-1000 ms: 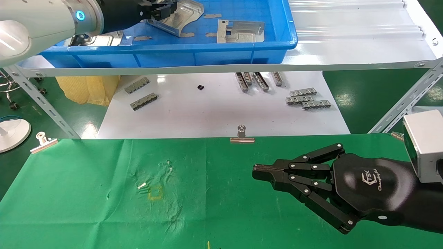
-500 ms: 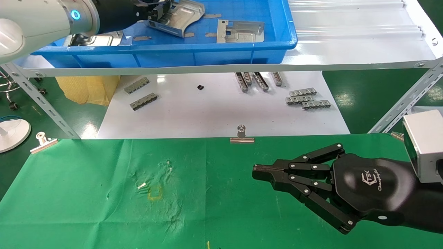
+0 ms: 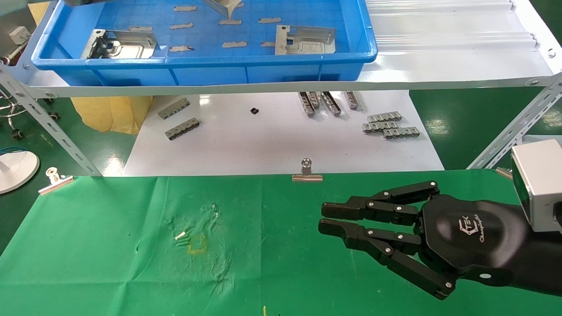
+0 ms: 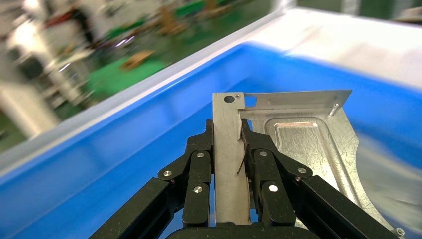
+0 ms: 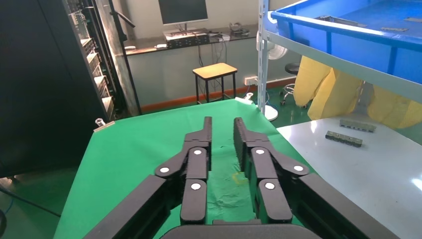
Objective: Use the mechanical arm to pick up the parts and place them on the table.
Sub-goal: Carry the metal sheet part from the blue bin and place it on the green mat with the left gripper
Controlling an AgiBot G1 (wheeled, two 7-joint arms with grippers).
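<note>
Left arm has lifted out of the head view since the last two frames; only a corner of the lifted plate (image 3: 224,8) shows at the 12 o'clock edge above the blue tray (image 3: 263,72). Left wrist view: left gripper (image 4: 229,144) is clenched on the plate's (image 4: 298,149) bent flange, fingers (image 4: 196,174) flat against the tab either side, plate clear of the tray floor. Judgement: pick is done for this part, carry to the table comes next. Two more plates remain in the tray, one at 10 o'clock (image 3: 120,44), one at 1 o'clock (image 3: 305,40), with flat grey tape-like pieces (image 3: 182,26) scattered between. Going right and down: shelf edge and tray's front wall sit between the tray and the green-clothed table (image 3: 109,263), so the plate likely must clear that wall before it descends. Binder clips (image 3: 307,172) stand up on the table's far edge at 9 and 12 o'clock: snag points. Open cloth at 7 to 8 o'clock is free and looks the best drop zone. Right gripper (image 3: 322,217) hovers well above the cloth at 4 o'clock; its jaws have parted slightly since the earlier frames, now released and holding nothing, confirmed in the right wrist view (image 5: 221,124). It occupies the right side of the table, so keep the drop left of it.
</note>
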